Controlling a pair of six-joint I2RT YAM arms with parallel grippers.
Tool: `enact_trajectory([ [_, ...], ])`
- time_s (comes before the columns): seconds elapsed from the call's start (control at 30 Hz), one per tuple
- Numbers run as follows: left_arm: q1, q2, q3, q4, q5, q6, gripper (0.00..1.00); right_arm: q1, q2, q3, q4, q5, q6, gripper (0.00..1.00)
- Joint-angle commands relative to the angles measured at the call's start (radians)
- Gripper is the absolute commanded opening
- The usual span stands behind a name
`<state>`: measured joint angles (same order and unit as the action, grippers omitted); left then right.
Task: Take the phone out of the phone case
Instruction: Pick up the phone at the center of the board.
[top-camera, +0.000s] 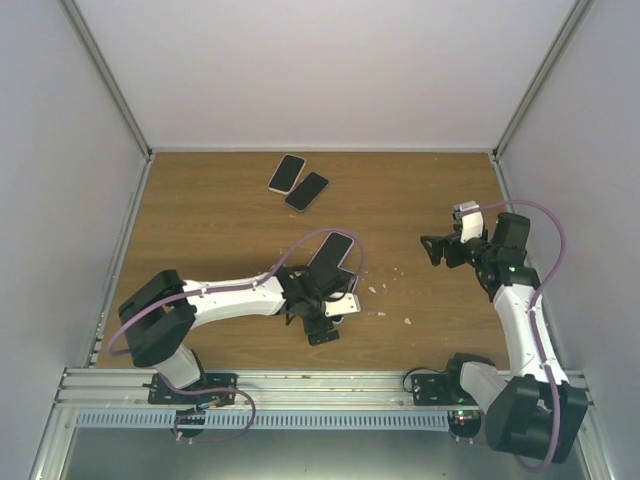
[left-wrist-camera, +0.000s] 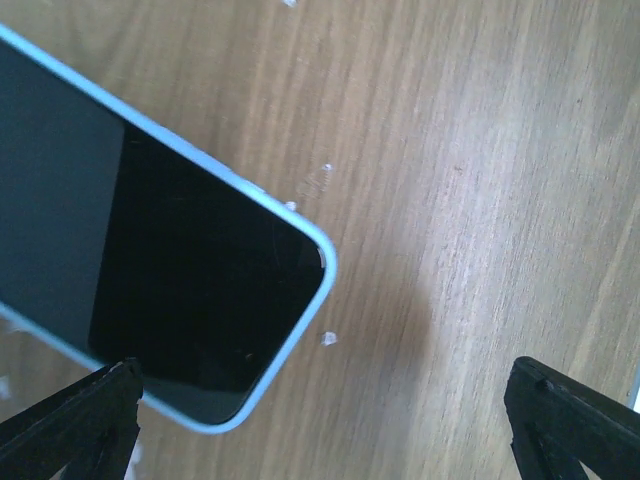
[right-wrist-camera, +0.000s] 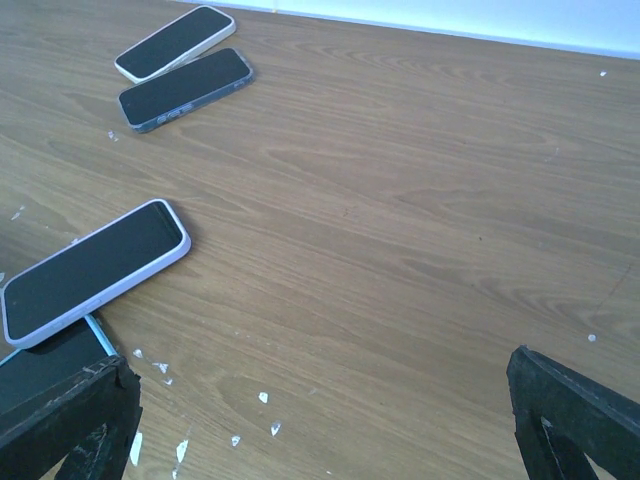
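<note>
phone (left-wrist-camera: 150, 270) under left end effector (left-wrist-camera: 322, 412)

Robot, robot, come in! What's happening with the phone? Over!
Left pincer open, above blue-cased phone, not gripping. Case on. Right pincer open, empty. White-cased phone close beside.

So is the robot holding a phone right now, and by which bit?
Nothing is held. The left pincer hangs open over the blue-edged phone; the right pincer is open over the table.
</note>
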<state>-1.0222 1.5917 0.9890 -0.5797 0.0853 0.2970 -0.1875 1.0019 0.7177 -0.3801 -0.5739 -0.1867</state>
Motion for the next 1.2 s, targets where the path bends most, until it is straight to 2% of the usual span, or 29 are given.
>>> enact_trajectory([
  [0.0, -0.015, 0.046, 0.014, 0.049, 0.003, -0.011, 0.99, -0.016, -0.023, -0.012, 0.036, -0.003, -0.02, 1.0],
  [0.3, -0.002, 0.058, -0.018, 0.053, 0.016, -0.029, 0.99, -0.028, -0.023, -0.012, 0.037, -0.017, -0.022, 1.0],
  [0.73, -0.051, 0.109, 0.043, 0.13, -0.225, -0.017, 0.99, -0.036, -0.025, -0.012, 0.037, -0.023, -0.025, 1.0],
  [1.17, -0.079, 0.199, 0.114, 0.161, -0.279, -0.029, 0.99, -0.041, -0.022, -0.012, 0.037, -0.022, -0.026, 1.0],
])
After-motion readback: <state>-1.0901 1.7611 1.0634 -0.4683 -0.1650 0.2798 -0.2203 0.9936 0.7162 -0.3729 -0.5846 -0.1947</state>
